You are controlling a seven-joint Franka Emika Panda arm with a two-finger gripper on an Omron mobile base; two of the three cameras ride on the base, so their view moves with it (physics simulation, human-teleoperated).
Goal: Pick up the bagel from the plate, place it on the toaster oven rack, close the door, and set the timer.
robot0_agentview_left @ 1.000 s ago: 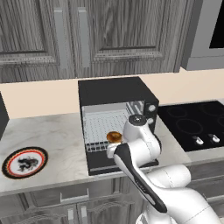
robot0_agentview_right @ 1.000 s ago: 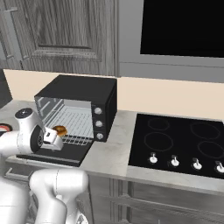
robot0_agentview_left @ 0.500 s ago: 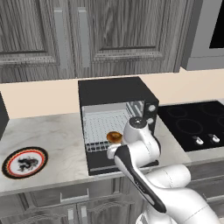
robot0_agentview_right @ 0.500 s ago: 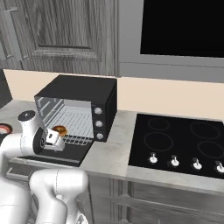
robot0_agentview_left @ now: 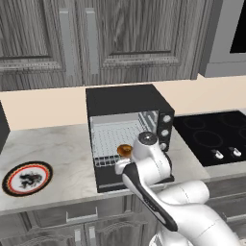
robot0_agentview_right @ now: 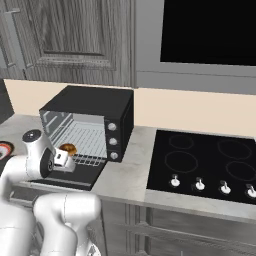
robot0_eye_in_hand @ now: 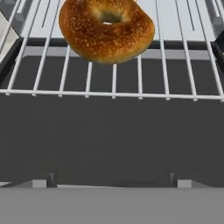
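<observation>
Your arm rose from the base and bent forward at the elbow, the wrist turned so that the hand pointed ahead and slightly down. The gripper (robot0_agentview_right: 66, 158) sat low in front of the wrist, its jaws spread wide with nothing between them. The forearm crossed in front of the white body.

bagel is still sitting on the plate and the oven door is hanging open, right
Not quite. The bagel is not on the plate; it lies on the front part of the oven rack, as the hand view shows, and the left base view shows the plate bare on the counter. The door is indeed open.
</observation>
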